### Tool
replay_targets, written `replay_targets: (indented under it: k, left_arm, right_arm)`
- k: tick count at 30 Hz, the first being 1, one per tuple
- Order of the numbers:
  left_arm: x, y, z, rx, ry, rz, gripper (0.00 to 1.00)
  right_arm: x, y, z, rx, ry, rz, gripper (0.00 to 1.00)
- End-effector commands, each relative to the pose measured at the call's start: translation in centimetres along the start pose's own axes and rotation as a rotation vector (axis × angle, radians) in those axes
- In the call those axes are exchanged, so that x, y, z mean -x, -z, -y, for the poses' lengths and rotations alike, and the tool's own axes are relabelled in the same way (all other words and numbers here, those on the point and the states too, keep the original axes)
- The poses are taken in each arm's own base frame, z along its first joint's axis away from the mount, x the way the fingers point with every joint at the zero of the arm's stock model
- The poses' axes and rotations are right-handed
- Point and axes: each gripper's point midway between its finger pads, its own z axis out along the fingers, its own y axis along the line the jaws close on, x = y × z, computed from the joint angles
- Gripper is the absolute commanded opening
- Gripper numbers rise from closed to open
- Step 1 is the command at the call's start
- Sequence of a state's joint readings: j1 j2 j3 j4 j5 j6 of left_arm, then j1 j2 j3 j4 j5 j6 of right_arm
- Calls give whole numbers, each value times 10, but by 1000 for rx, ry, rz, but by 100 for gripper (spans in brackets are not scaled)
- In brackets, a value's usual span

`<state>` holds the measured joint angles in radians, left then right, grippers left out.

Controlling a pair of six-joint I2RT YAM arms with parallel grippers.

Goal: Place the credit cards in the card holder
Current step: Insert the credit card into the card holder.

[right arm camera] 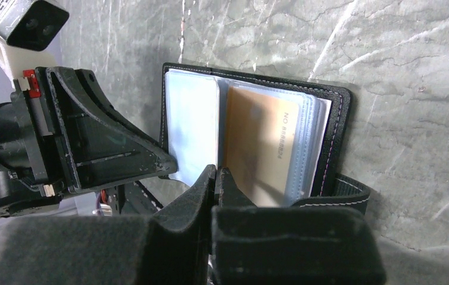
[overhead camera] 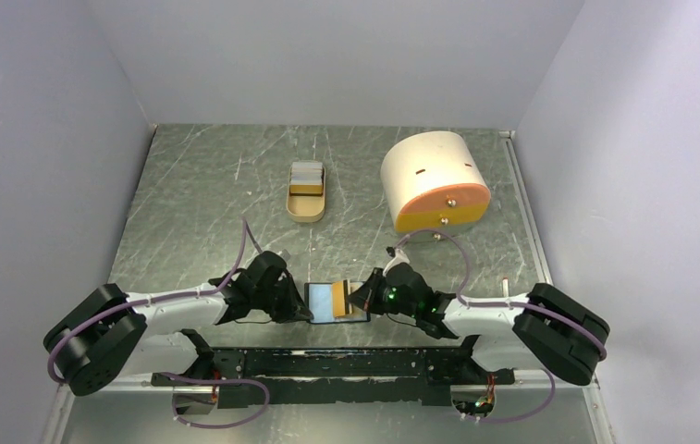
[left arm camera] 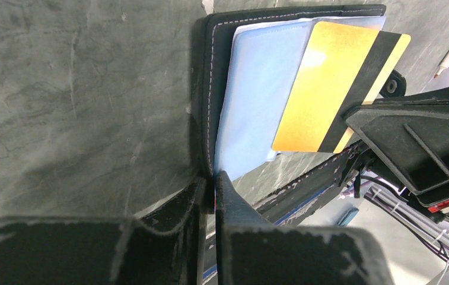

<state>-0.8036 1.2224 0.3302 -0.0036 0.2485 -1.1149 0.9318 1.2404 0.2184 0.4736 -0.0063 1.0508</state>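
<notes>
The black card holder (overhead camera: 321,302) lies open near the table's front edge, its blue-grey pockets (left arm camera: 257,89) facing up. My left gripper (left arm camera: 213,178) is shut on the near edge of its black cover; it also shows in the top view (overhead camera: 300,305). My right gripper (right arm camera: 217,173) is shut on a yellow-orange credit card (right arm camera: 263,148) with a black stripe (left arm camera: 322,89). The card is held tilted up over the holder's middle. The right gripper sits at the holder's right side (overhead camera: 364,298). More credit cards (overhead camera: 307,174) lie in the tan tray (overhead camera: 307,215).
A big cream-and-orange cylinder (overhead camera: 434,180) stands at the back right. The tan tray is at the middle back. Grey walls close in the table on the left, back and right. The black mounting rail (overhead camera: 346,363) runs along the front edge.
</notes>
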Motion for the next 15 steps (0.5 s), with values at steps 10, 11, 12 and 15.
replay_targets:
  k: [10, 11, 12, 15]
  left_arm:
    - [-7, -2, -7, 45, -21, -29, 14]
    - [-7, -2, -7, 46, -22, -29, 14]
    - [-6, -2, -6, 44, -24, -27, 14]
    - [-6, -2, -5, 43, -26, -27, 14]
  right_arm:
    - [-15, -10, 13, 10, -26, -50, 0]
    - [-17, -10, 14, 11, -32, -53, 0]
    - [-17, -10, 15, 11, -36, -54, 0]
    - [-17, -10, 14, 14, -37, -55, 0]
